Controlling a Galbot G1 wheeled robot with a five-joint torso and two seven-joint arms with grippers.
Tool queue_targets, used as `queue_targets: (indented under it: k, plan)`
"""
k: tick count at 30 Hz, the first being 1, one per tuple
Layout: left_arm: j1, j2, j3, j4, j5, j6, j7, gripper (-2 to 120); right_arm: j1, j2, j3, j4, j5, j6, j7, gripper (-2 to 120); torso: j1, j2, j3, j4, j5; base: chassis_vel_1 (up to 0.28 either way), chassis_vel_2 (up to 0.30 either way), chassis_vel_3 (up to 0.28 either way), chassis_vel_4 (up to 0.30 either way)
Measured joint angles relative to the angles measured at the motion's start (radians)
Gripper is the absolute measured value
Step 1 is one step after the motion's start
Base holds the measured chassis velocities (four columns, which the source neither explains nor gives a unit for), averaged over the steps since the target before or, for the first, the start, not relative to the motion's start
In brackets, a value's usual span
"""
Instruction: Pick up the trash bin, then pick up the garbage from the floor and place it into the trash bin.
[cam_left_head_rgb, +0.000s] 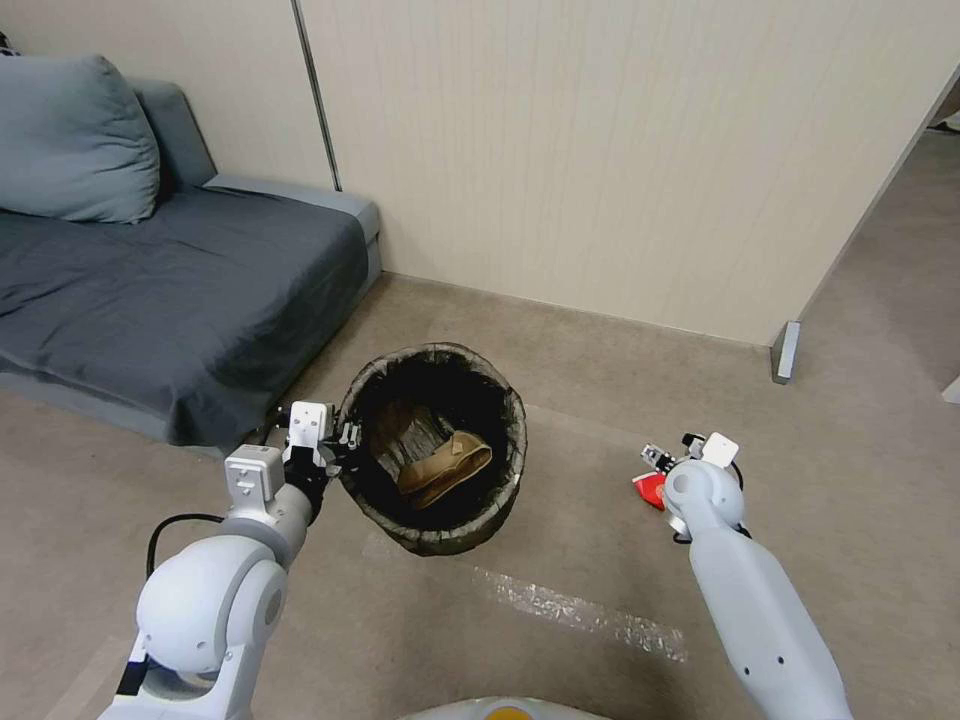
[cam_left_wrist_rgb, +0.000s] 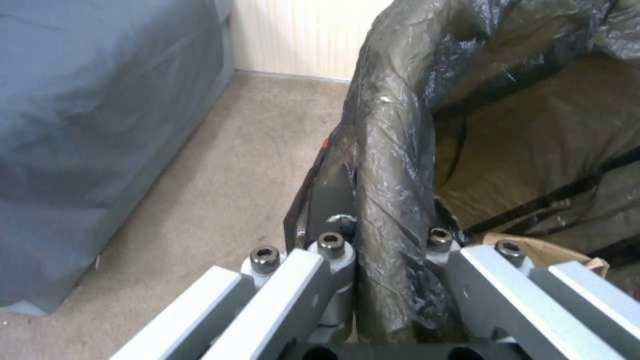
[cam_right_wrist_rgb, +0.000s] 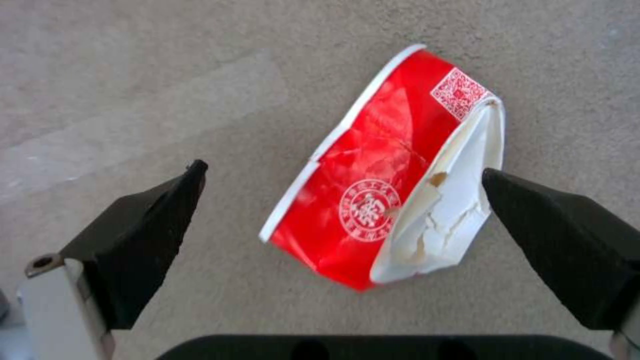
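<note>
Now, carton (cam_right_wrist_rgb: 373, 200) between spread right claw (cam_right_wrist_rgb: 343, 200)

red carton (cam_left_head_rgb: 649, 489): mostly hidden behind right arm in head view | trash bin (cam_left_wrist_rgb: 393, 165): cut off by left wrist picture's edges | carton print: too small to read

Both arms: smooth white-grey rounded shells w/ bulbous joints. Left arm, lower left of head view, has a black cable looping off its side, boxy white wrist modules above. Left gripper (cam_left_wrist_rgb: 393, 260): pale grey metal linkage bars, dark hex-socket screws. Right arm, lower right, has small dark dots along the shell. Right gripper (cam_right_wrist_rgb: 340, 220): black wedge-shaped fingers (cam_right_wrist_rgb: 143, 235), silver mount w/ one screw. Yellow spot on base, bottom centre.
</note>
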Motion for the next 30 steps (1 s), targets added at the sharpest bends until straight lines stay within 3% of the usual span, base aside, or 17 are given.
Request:
queue_targets:
  k: [20, 30]
  plan:
    - [-0.013, -0.001, 0.003, 0.017, -0.009, 0.004, -0.004, 3, 0.193, 0.030, 0.013, -0.343, -0.052, 0.085, -0.048, 100, 0.000, 0.000, 0.000, 0.0000, -0.0001, 0.000, 0.000, 0.000, 0.000]
    - [-0.017, 0.000, 0.005, 0.024, -0.008, 0.005, -0.004, 3, 0.193, 0.037, 0.014, -0.368, -0.060, 0.102, -0.038, 100, 0.000, 0.000, 0.000, 0.0000, 0.0001, 0.000, 0.000, 0.000, 0.000]
